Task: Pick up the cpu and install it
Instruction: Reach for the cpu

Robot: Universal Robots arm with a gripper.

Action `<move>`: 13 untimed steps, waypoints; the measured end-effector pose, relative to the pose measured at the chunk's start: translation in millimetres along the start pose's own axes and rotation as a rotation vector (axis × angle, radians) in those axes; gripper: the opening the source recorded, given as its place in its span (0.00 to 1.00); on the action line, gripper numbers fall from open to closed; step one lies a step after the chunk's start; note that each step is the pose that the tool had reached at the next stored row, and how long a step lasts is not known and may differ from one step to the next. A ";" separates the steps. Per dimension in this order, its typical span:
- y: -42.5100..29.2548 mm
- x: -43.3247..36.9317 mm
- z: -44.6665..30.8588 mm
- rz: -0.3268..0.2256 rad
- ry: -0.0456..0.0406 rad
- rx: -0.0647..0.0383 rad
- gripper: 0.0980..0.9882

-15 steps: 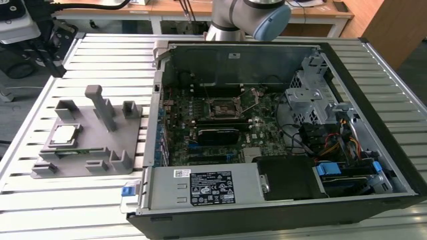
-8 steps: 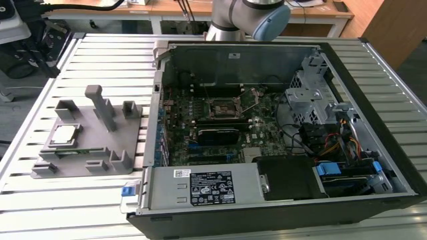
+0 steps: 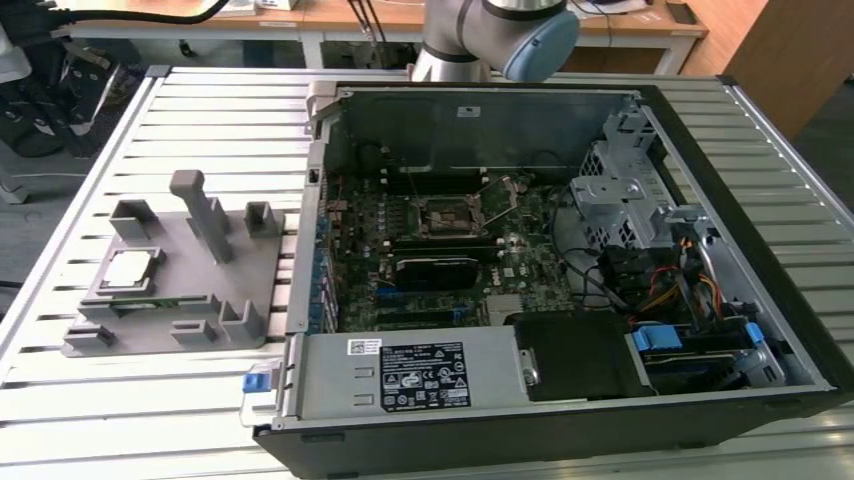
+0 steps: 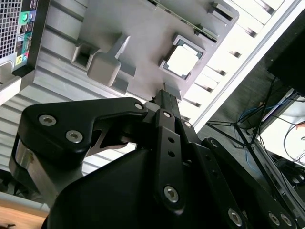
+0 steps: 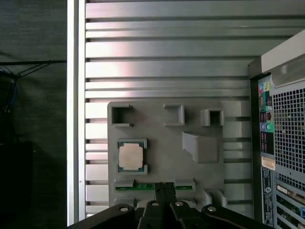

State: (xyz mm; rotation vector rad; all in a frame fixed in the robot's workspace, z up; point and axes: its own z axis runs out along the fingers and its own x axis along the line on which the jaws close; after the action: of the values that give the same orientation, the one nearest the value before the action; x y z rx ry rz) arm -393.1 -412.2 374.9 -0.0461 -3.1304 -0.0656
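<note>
Nearest the lens in both wrist views is the black gripper (image 5: 165,186), with its linkages in the foreground. Its fingers (image 5: 159,191) are drawn together with no gap showing between the tips, and nothing is held between them. The gripper hangs above the cpu side of a grey plastic holder (image 5: 157,138), well clear of it.

The cpu (image 5: 130,156) lies flat in a shallow square pocket of the holder, silver top upward, just beside the line of the fingers and not touched. Low corner walls hem it in; in the inspector's judgement the pocket keeps the chip square and in a known spot for a clean pick. An upright block (image 5: 200,145) stands apart from it on the same holder.

The holder rests on a slatted metal desk (image 3: 200,120), towards the exterior view's left. Beside it lies the computer case (image 3: 561,445) on its side with the panel off, so the board faces up. The socket (image 3: 445,213) near the board's middle holds no chip, and its frame looks swung open, presumably to receive one. The pick is not yet made.
</note>
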 end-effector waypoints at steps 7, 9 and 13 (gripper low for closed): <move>-0.5 16.9 0.6 0.000 0.0000 0.000 0.01; -0.7 21.1 0.7 0.000 0.0000 0.000 0.01; -0.9 29.3 1.1 0.000 0.0001 0.000 0.01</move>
State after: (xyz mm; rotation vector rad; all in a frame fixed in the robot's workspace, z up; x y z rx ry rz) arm -422.4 -412.2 374.1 -0.0461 -3.1303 -0.0656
